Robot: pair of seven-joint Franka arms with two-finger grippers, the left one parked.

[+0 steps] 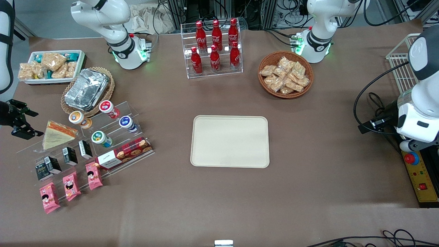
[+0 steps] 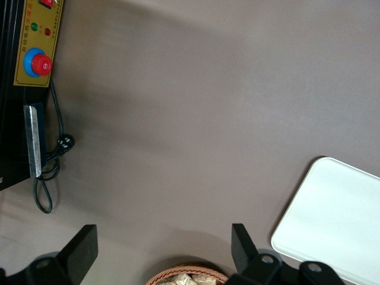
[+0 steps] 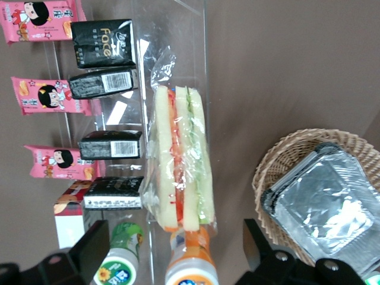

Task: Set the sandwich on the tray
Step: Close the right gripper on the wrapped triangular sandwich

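Note:
The sandwich [image 1: 57,134] is a triangular wedge in clear wrap. It lies on the top step of a clear acrylic shelf toward the working arm's end of the table. In the right wrist view the sandwich [image 3: 181,160] shows its orange-red and green filling, just ahead of my open fingers. My gripper [image 1: 33,123] hovers beside the sandwich, at the table's edge, open and empty; it also shows in the right wrist view [image 3: 175,249]. The cream-beige tray [image 1: 229,141] lies empty in the middle of the table, and its corner shows in the left wrist view [image 2: 332,219].
The shelf [image 1: 113,137] also holds small bottles [image 1: 79,119], black cartons [image 1: 70,156], pink packets [image 1: 71,185] and a red biscuit box [image 1: 123,153]. A foil container [image 1: 86,88] sits in a wicker basket nearby. A cola rack [image 1: 214,48] and a snack basket [image 1: 285,74] stand farther from the camera.

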